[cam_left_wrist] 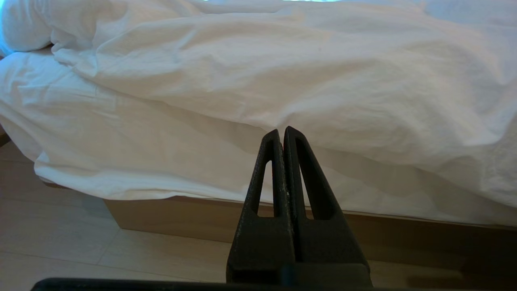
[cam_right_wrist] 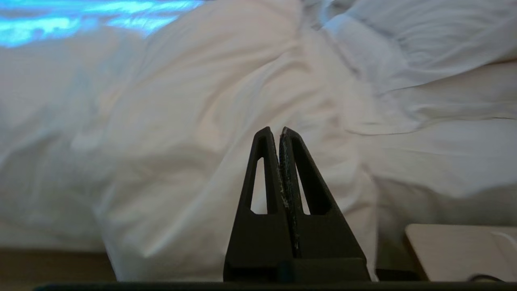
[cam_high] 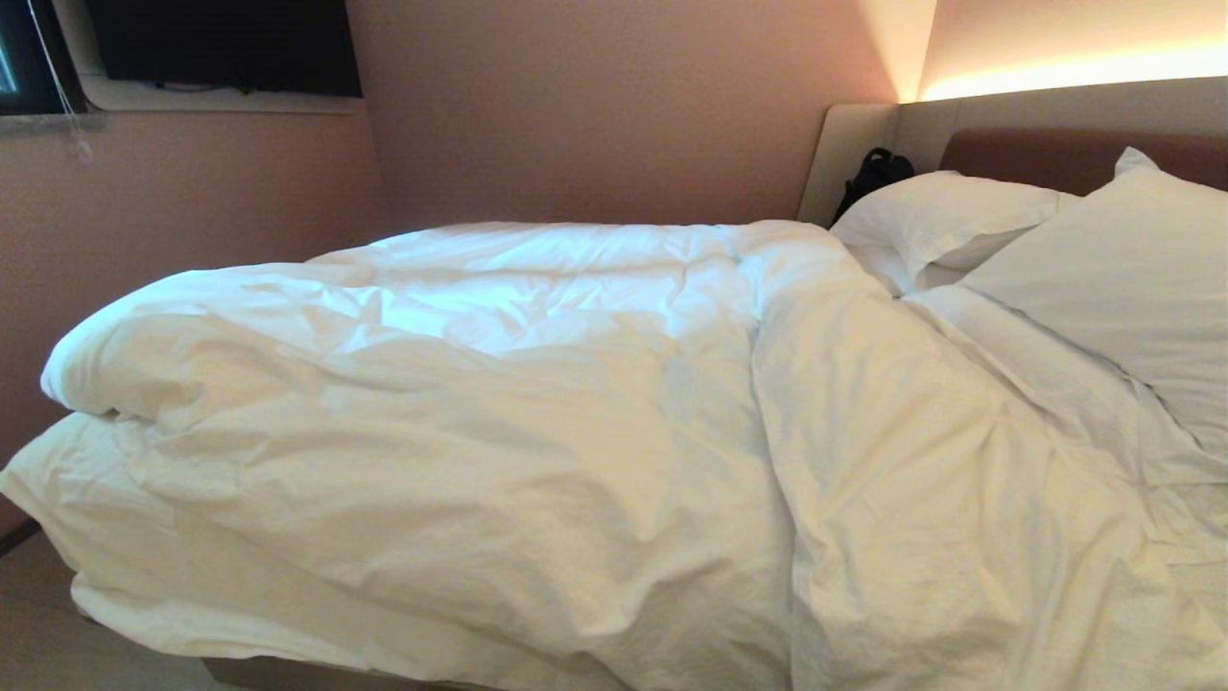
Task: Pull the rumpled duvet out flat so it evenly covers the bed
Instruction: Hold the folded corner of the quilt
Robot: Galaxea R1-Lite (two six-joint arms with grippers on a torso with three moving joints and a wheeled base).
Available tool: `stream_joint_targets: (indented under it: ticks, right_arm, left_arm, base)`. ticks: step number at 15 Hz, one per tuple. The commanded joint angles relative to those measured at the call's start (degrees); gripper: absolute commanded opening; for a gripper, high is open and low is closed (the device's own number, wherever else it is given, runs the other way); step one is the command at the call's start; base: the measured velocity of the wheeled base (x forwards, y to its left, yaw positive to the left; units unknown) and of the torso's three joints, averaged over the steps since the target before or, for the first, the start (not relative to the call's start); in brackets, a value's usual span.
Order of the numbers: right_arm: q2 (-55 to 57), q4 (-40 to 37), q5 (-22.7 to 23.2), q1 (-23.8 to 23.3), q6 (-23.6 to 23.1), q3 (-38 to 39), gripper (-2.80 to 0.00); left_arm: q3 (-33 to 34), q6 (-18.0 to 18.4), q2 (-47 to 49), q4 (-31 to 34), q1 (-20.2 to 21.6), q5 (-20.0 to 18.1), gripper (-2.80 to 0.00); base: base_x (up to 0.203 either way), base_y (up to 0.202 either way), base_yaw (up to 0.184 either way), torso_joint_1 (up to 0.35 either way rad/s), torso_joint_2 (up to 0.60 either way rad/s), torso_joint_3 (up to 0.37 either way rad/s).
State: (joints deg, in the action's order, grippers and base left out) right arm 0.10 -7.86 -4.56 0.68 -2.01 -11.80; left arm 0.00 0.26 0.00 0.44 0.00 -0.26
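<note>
Left wrist view shows the left gripper (cam_left_wrist: 282, 131) with its two black fingers (cam_left_wrist: 266, 173) pressed together, tip to tip, holding nothing. It hangs low beside the bed (cam_left_wrist: 169, 216), its tips in front of the duvet's overhanging side but clear of the cloth. Below that drooping edge runs the tan wooden base, and beyond it lies pale floor (cam_left_wrist: 60, 226).

Right wrist view gives the right gripper (cam_right_wrist: 278, 131) in the same state: fingers (cam_right_wrist: 262, 178) closed flat against each other, nothing between them, not touching the bedding ahead. A pale flat-topped surface (cam_right_wrist: 460, 250) sits just beside it, close against the side of the bed.

Head view shows neither arm. The duvet (cam_high: 460, 413) lies rumpled across the bed (cam_high: 288, 672), heaped thick toward the foot end at the left of that view, where its rounded fold bulges over a lower layer of white cloth. A long ridge runs through it from the far side toward the near edge, right of the middle. At the right, two pillows (cam_high: 1132, 278) lean near the padded headboard (cam_high: 1036, 154), and a dark bag (cam_high: 875, 178) sits in the far corner. The far side of the bed meets the pink wall (cam_high: 595, 115); floor shows only at the lower left, off the foot corner.
</note>
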Motion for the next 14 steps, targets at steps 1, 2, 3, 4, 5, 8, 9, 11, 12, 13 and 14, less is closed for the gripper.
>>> stream_joint_targets:
  ticks: [1,2,3,4,5,8,9,11,12,13,14]
  right_arm:
    - [-0.01,0.74,5.99,0.02,-1.31,2.63,-2.80]
    - [-0.01,0.95,6.01,0.02,-1.47,4.26,-2.80]
    - [-0.01,1.46,6.05,0.02,-1.62,5.04,-2.80]
    - [-0.01,2.58,6.05,0.02,-1.73,6.56,-2.80]
    - [-0.01,2.95,6.05,0.02,-1.78,6.79,-2.80]
    - [-0.10,3.65,5.70,0.02,-1.50,9.87,-2.80]
    - [-0.10,3.87,5.57,0.02,-1.12,10.04,-2.80]
    - [-0.10,3.91,5.53,0.02,-0.11,10.04,-2.80]
    - [-0.10,4.00,5.31,0.02,0.74,10.09,-2.80]
    - [-0.10,4.00,5.09,0.02,0.96,10.13,-2.80]
    - [-0.10,4.00,5.09,0.02,0.96,10.13,-2.80]
  left_arm:
    - [0.00,0.00,0.00,0.00,0.00,0.00,-2.80]
    - [0.00,0.00,0.00,0.00,0.00,0.00,-2.80]
    - [0.00,0.00,0.00,0.00,0.00,0.00,-2.80]
    - [0.00,0.00,0.00,0.00,0.00,0.00,-2.80]
    - [0.00,0.00,0.00,0.00,0.00,0.00,-2.80]
    - [0.00,0.00,0.00,0.07,0.00,0.00,-2.80]
    - [0.00,0.00,0.00,0.09,0.00,0.00,-2.80]
    - [0.00,0.47,0.00,-0.05,0.00,-0.05,-2.80]
    - [0.00,0.53,0.00,0.00,0.00,-0.01,-2.80]
    - [0.00,0.44,0.00,0.00,0.00,0.00,-2.80]
    - [0.00,0.27,0.00,0.08,0.00,0.00,-2.80]
  base:
    - [0.000,0.000,0.000,0.000,0.00,0.000]
    - [0.000,0.000,0.000,0.000,0.00,0.000]
    - [0.000,0.000,0.000,0.000,0.00,0.000]
    - [0.000,0.000,0.000,0.000,0.00,0.000]
    - [0.000,0.000,0.000,0.000,0.00,0.000]
    - [0.000,0.000,0.000,0.000,0.00,0.000]
    - [0.000,0.000,0.000,0.000,0.00,0.000]
    - [0.000,0.000,0.000,0.000,0.00,0.000]
    - [0.000,0.000,0.000,0.000,0.00,0.000]
    - [0.000,0.000,0.000,0.000,0.00,0.000]
    - [0.000,0.000,0.000,0.000,0.00,0.000]
